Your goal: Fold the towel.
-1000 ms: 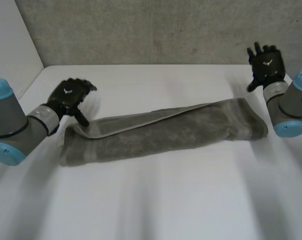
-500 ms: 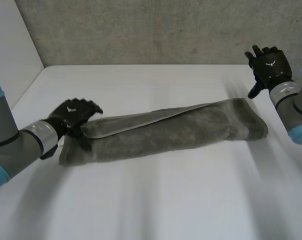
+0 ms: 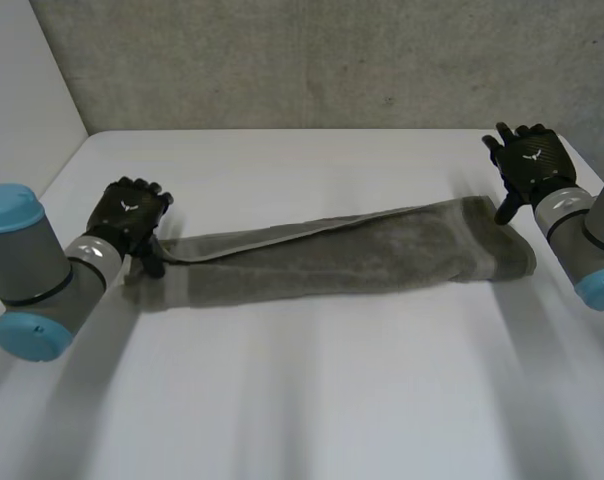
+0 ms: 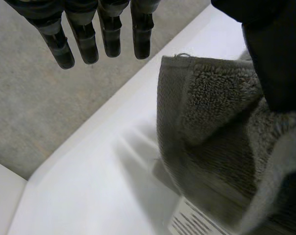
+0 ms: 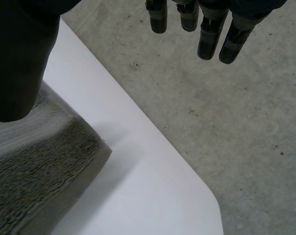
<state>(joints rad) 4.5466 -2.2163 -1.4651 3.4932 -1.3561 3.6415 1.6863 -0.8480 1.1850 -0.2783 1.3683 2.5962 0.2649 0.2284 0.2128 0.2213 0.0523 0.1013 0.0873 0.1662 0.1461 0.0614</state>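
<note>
Towel (image 3: 342,262) lies on the white table (image 3: 312,400) as one long narrow strip. Its long axis runs side to side in front of the robot, with the right end a bit farther back. The left hand (image 3: 127,215) sits at the left end, thumb (image 4: 280,58) down over the cloth and straight fingers (image 4: 84,39) off it, holding nothing. The right hand (image 3: 530,165) is at the far corner of the right end, fingers (image 5: 207,39) spread and straight, thumb (image 5: 15,63) above the corner, nothing gripped. Each hand is nearest its own end, so the next fold probably carries one end along the axis onto the other. A white tag (image 4: 189,223) with striped print shows at the left end, unreadable. Both hands carry a small white emblem, no words.
</note>
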